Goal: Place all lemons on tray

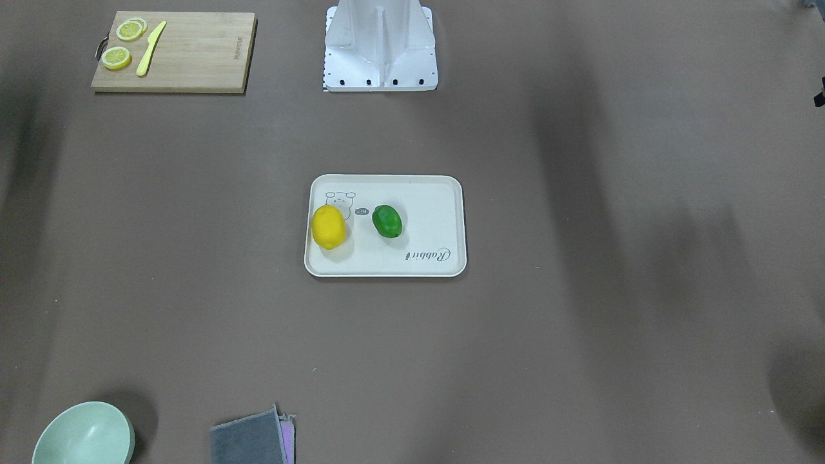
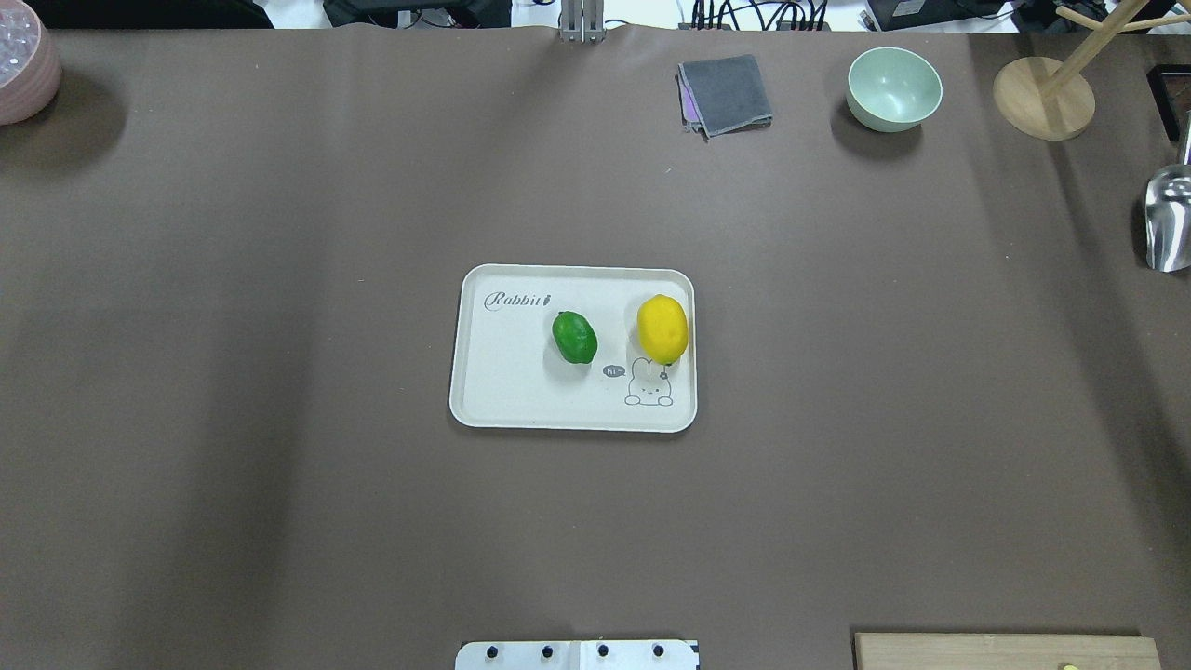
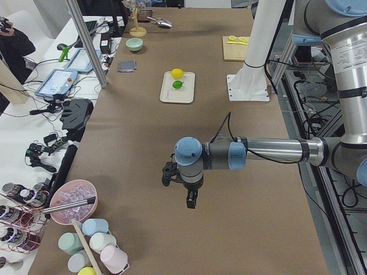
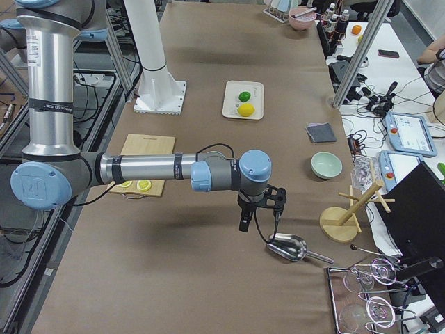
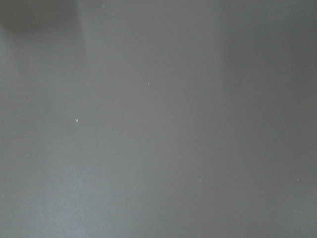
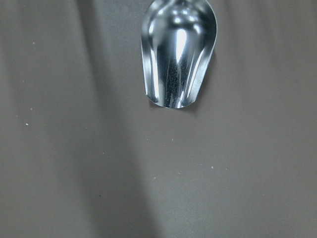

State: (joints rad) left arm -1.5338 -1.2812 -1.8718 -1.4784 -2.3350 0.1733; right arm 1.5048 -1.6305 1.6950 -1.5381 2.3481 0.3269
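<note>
The cream-white tray (image 1: 419,258) lies at the table's middle and also shows in the overhead view (image 2: 502,372). The yellow lemon (image 1: 329,227) (image 2: 662,328) rests on it beside the cartoon drawing. The green lemon (image 1: 387,221) (image 2: 574,337) rests on it near the middle. Both grippers show only in the side views. My left gripper (image 3: 182,192) hangs over bare table far from the tray. My right gripper (image 4: 259,216) hangs near a metal scoop. I cannot tell whether either is open or shut.
A wooden cutting board (image 1: 193,58) holds lemon slices (image 1: 116,58) and a yellow knife (image 1: 150,48). A green bowl (image 1: 84,435), a grey cloth (image 1: 251,438), a metal scoop (image 2: 1168,219), a wooden stand (image 2: 1042,98) and a pink bowl (image 2: 23,60) sit at the table's edges.
</note>
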